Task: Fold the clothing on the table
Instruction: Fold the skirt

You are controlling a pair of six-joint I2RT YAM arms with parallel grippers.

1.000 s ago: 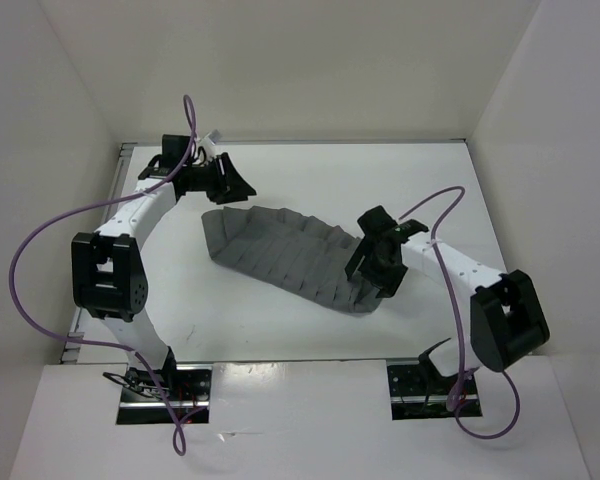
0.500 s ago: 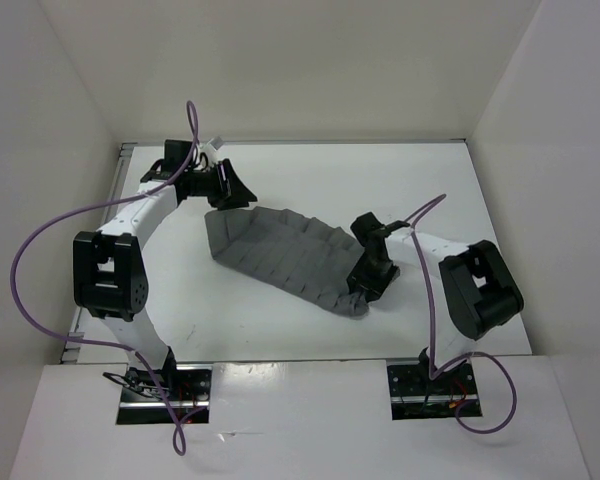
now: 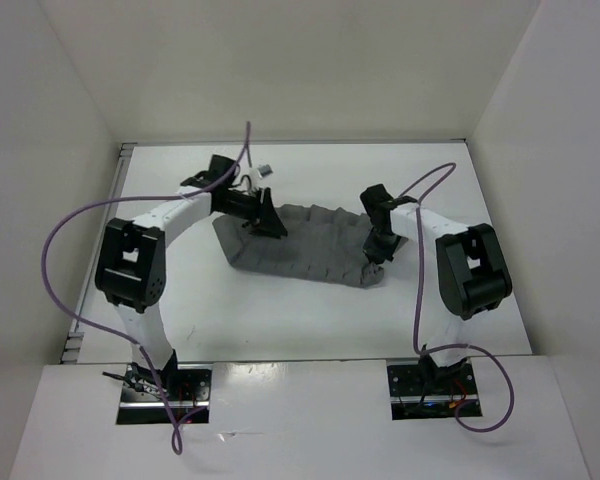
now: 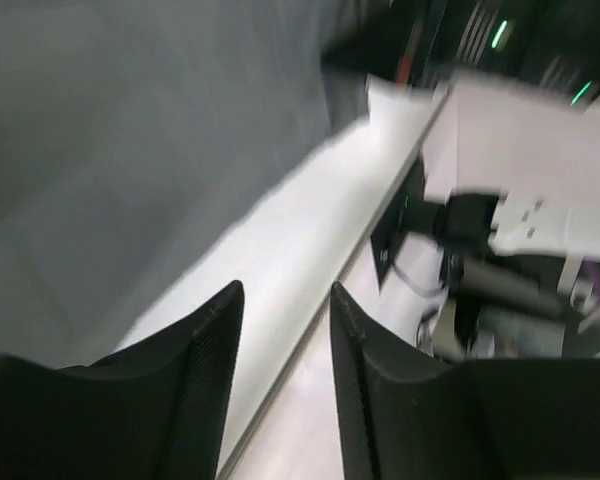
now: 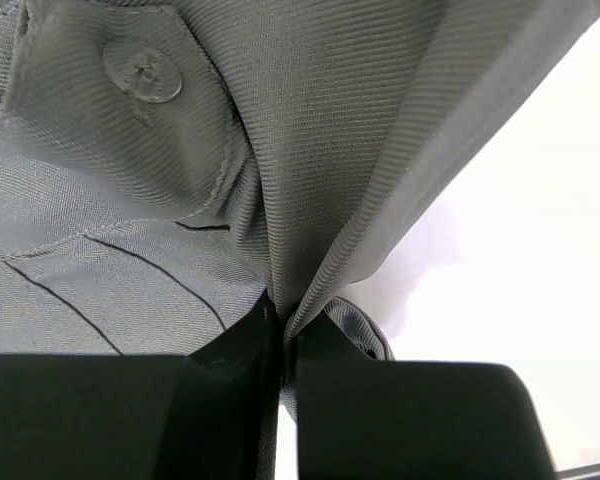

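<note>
Two states: right jaws pinch clothing (image 5: pixel 310 150); left jaws parted over table (image 4: pixel 280 255).

No text, label, brand, number or sign can be read in any view. In the right wrist view the round button (image 5: pixel 143 70) on the grey clothing (image 5: pixel 310 150) bears faint marks, too small to make out. The left wrist view is blurred, and its small green lights (image 4: pixel 499 33) are only glowing dots.
</note>
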